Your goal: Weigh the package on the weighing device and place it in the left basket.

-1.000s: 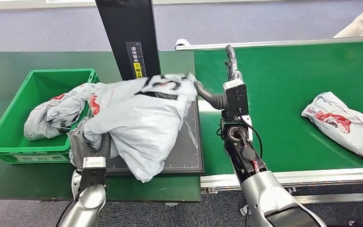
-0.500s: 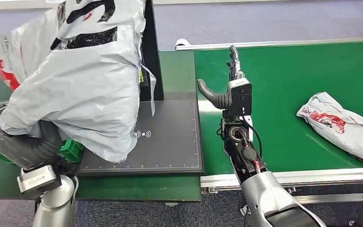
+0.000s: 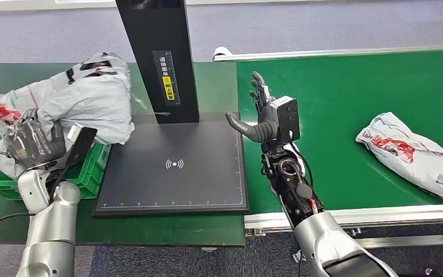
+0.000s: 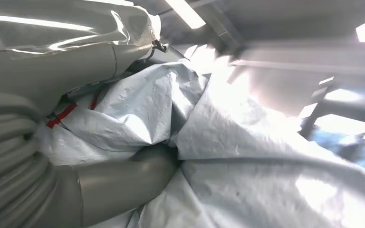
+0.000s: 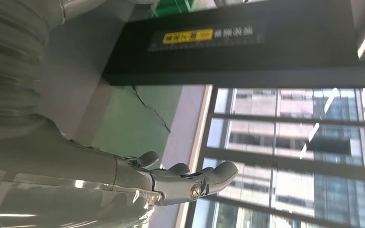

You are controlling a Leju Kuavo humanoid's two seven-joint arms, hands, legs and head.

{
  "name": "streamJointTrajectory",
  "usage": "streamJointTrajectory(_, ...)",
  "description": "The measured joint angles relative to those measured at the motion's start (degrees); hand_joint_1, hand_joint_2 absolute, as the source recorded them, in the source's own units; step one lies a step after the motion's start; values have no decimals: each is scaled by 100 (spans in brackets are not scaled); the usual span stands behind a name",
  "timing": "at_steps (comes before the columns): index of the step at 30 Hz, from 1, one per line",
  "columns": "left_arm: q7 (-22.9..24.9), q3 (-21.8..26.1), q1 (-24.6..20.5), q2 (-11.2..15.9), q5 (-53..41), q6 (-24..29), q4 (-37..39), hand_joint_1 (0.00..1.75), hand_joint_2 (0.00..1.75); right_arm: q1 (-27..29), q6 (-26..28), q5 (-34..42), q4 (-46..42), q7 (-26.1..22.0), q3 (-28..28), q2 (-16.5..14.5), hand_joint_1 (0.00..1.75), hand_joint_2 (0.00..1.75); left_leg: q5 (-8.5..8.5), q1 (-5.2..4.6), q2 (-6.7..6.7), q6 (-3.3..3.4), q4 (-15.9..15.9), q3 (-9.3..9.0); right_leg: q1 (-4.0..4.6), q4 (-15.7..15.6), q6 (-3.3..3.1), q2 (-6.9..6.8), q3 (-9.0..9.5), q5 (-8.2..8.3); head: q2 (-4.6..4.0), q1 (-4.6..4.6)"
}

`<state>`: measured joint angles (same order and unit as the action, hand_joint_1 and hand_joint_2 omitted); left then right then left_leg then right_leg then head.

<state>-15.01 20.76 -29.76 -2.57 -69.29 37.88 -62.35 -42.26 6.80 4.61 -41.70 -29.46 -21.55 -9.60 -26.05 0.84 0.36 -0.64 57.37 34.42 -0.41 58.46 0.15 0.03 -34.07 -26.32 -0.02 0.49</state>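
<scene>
At the lower left of the head view the left hand (image 3: 32, 141) grips a grey plastic package (image 3: 83, 101), its fingers (image 3: 23, 135) clamped into the crumpled film. The package sits over the green basket (image 3: 89, 173) at the left edge of the frame, bulging above the basket's rim and covering most of it. In the left wrist view the same package (image 4: 247, 156) lies pressed against the thick grey thumb (image 4: 123, 178), with a red mark showing on the film.

In the lower middle of the head view lies the flat black scale (image 3: 176, 167), a white wireless symbol at its centre and nothing on its plate. Just right of the scale, the right hand (image 3: 259, 115) stands upright above the seam between the scale and the green belt (image 3: 346, 98), fingers apart, thumb pointing towards the scale, holding nothing. In the right wrist view its fingers (image 5: 190, 183) stretch out straight.

At the right of the frame a second grey package (image 3: 415, 153) with red print lies on the belt, well apart from the right hand. Behind the scale, in the upper middle, rises a black post (image 3: 161, 57) with a yellow label. The dark green bench (image 3: 213, 86) carries the scale and basket.
</scene>
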Motion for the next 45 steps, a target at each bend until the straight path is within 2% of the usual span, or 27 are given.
streamJointTrajectory(7, 495, 389, -210, 465, -182, 1, 1016, 175, 175, -33, -76, -31, 97, 38, -73, -2, 0, 175, -1, 0, -2, -1, 0, 6, 0, -1, 1, -1, -3, -3, -1, 1)
streamJointTrajectory(9, 440, 501, -229, 517, -240, 2, 1087, 161, 175, -40, -76, -52, 110, 46, -81, -2, 0, 175, -1, 0, -2, 0, 0, 5, 0, -1, 1, -1, -3, -3, -1, 0)
streamJointTrajectory(11, 266, 650, -249, 535, -258, 2, 1107, 78, 175, -41, -76, -71, 115, 50, -84, -2, 0, 175, 0, 0, -3, 0, 0, 5, 0, -1, 1, -1, -4, -3, -1, 0)
streamJointTrajectory(13, 47, 816, -275, 536, -249, 2, 1107, 4, 175, -41, -76, -88, 116, 51, -85, -2, 0, 175, 0, 0, -3, -1, 0, 5, 0, -1, 1, -1, -4, -2, -1, 0)
streamJointTrajectory(14, -87, 889, -292, 531, -231, 2, 1104, 0, 175, -41, -76, -97, 116, 51, -85, -2, 0, 175, 0, 0, -3, -1, 1, 4, 0, -1, 1, -1, -5, -2, 0, 0)
streamJointTrajectory(18, -1002, 1202, -382, 403, 72, 2, 1009, 0, 175, -40, -74, -139, 117, 61, -85, -1, 0, 175, 0, 0, -4, -1, 1, 4, 0, -1, 1, -2, -5, -2, 0, 0)
streamJointTrajectory(22, -2092, 1504, -451, 121, 704, 2, 789, 0, 175, -38, -74, -190, 118, 84, -85, 1, 0, 175, 0, -1, -3, 0, 1, 5, -1, -1, 1, -2, -5, -2, 0, 1)
streamJointTrajectory(24, -2380, 1575, -452, -26, 1015, 2, 641, 0, 175, -38, -74, -205, 119, 96, -85, 1, 0, 175, -1, -1, -3, 0, 1, 5, -1, -2, 1, -2, -5, -2, -1, 1)
streamJointTrajectory(31, -2491, 1524, -389, -284, 1791, 2, 197, 0, 175, -38, -83, -220, 122, 98, -85, 1, 0, 175, -1, 0, -2, 0, 1, 5, 0, -1, 1, -1, -5, -2, 0, 0)
streamJointTrajectory(35, -2493, 1243, -182, -319, 3051, 2, -301, 0, 175, -40, -127, -239, 122, 75, -84, 7, 0, 175, -1, 1, -3, -1, 1, 5, 0, -2, 1, -1, -6, -2, 0, 0)
streamJointTrajectory(40, -2494, 348, 141, -175, 5274, -17, -525, 0, 175, -52, -182, -245, 124, 16, -85, 19, 0, 175, -1, 1, -10, 0, 1, 8, 0, -2, 2, -5, -4, -3, -1, 1)
streamJointTrajectory(45, -2499, -614, 471, 19, 6164, -203, -977, 0, 175, -59, -398, -159, 124, 15, -83, 45, 0, 175, -1, 0, -8, 0, 2, 7, -1, -2, 3, -4, -3, -2, 1, 0)
